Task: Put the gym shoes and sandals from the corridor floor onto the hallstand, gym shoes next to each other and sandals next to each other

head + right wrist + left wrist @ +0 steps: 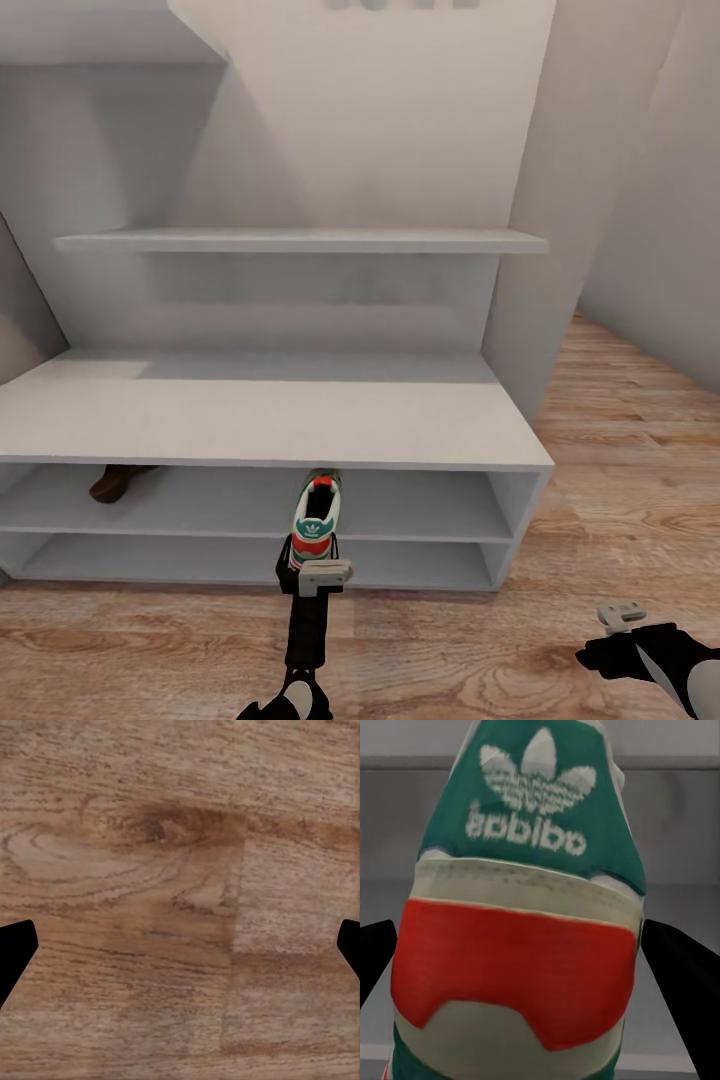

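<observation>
One gym shoe [318, 515], white with a teal heel tab and a red band, hangs heel toward me at the front of the hallstand's [260, 412] upper low shelf. My left gripper [312, 558] is shut on it. In the left wrist view the gym shoe's heel [521, 915] sits between the dark fingers [684, 979]. A brown sandal [120, 482] lies on that same shelf at the far left, half hidden under the top board. My right gripper [622, 614] hangs open and empty over the corridor floor [180, 870] at the lower right.
The hallstand has a broad flat top, a lower open shelf [250, 560] and a wall shelf [300, 240] above. A pale wall panel [560, 250] stands at its right end. Wood floor [640, 480] stretches away to the right.
</observation>
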Available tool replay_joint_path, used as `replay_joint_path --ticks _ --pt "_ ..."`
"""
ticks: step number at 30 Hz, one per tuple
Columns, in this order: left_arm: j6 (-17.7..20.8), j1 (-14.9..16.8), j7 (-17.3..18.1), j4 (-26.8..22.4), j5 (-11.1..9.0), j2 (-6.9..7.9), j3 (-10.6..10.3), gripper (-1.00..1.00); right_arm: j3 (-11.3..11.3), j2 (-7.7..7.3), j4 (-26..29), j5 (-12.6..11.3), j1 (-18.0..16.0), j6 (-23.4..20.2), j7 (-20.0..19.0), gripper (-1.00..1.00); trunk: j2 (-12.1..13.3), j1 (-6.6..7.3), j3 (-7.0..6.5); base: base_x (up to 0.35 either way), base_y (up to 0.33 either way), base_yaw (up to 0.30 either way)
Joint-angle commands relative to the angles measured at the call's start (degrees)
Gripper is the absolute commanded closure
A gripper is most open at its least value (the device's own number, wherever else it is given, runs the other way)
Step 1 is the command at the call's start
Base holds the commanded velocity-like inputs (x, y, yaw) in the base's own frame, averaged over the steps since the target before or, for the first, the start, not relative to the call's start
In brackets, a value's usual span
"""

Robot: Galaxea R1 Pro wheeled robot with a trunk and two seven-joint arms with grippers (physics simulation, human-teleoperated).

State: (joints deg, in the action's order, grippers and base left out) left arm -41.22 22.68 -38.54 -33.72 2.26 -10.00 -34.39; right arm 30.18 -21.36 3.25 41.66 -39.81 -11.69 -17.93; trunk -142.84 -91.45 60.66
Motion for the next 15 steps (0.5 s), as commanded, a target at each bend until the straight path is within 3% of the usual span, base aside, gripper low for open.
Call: replay_joint_path --ticks 1,15 --pt "0.0 0.0 0.04 0.01 0.02 0.0 0.02 1.0 0.01 0.0 -0.02 0.0 0.02 0.0 0.0 -1.0 0.0 0.0 0.0 0.0 0.0 0.0" --pt "-0.06 0.0 0.04 2.49 0.02 0.0 -0.05 1.0 0.0 0.0 -0.04 0.0 0.0 0.0 0.0 -1.0 0.0 0.0 0.0 0.0 0.0 0.0"
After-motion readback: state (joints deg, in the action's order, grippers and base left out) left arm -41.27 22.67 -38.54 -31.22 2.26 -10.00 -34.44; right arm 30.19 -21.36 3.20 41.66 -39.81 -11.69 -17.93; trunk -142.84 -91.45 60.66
